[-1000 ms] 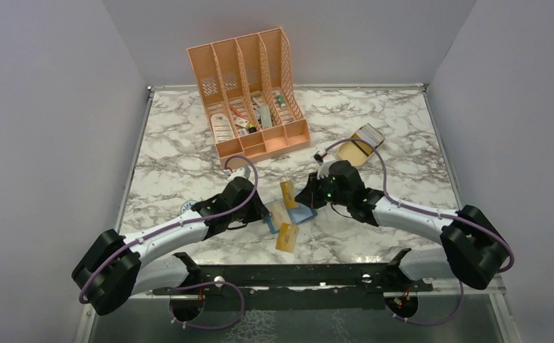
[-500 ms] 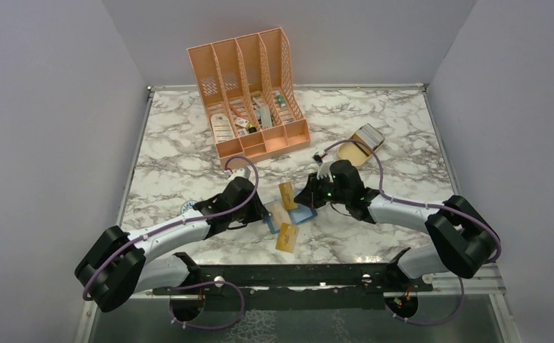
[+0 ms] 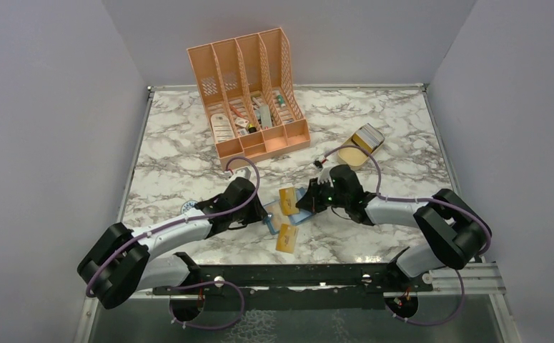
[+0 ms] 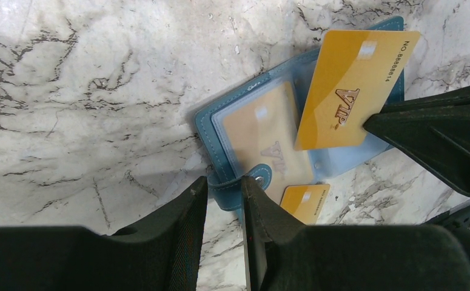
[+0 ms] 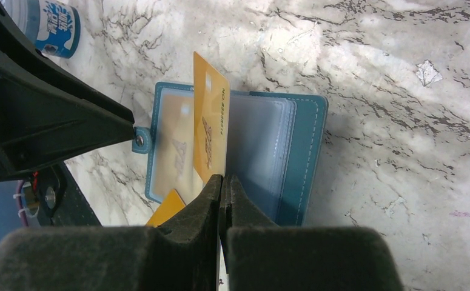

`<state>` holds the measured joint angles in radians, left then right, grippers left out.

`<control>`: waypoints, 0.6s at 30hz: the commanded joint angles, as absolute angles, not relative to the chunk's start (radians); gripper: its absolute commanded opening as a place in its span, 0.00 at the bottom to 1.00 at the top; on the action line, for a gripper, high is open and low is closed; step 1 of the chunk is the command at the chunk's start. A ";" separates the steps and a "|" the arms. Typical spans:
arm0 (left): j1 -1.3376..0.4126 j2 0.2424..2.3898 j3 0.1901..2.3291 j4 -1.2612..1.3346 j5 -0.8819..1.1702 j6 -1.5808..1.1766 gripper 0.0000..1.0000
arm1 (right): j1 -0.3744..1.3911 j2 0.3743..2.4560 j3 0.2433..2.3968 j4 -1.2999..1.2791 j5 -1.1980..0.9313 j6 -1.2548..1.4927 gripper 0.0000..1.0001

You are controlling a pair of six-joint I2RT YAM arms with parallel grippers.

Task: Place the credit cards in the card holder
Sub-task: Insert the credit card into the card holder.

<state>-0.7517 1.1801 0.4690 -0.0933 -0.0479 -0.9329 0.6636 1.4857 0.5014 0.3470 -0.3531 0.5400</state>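
The teal-blue card holder (image 4: pixel 238 124) lies open on the marble, one gold card (image 4: pixel 262 130) inside its clear sleeve. My left gripper (image 4: pixel 225 185) is shut on its snap tab at the near left edge. My right gripper (image 5: pixel 221 180) is shut on the bottom edge of a gold credit card (image 5: pixel 211 127) and holds it tilted over the card holder (image 5: pixel 305 151), near the fold. In the top view that held card (image 3: pixel 287 201) sits between both grippers. Another credit card (image 3: pixel 286 238) lies flat on the table just in front of the holder.
A peach desk organizer (image 3: pixel 249 93) with small items stands at the back centre. A tan oval tray (image 3: pixel 359 146) sits behind my right arm. A round blue-white disc (image 5: pixel 53 24) lies left of the holder, beside my left arm.
My right gripper has lowered the gold card over the open holder, and its elbow has swung in. The left gripper has kept still on the tab.
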 commanded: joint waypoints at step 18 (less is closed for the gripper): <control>-0.743 1.226 0.491 -0.073 -0.020 -0.904 0.29 | 0.651 1.514 0.565 0.145 -0.384 0.477 0.01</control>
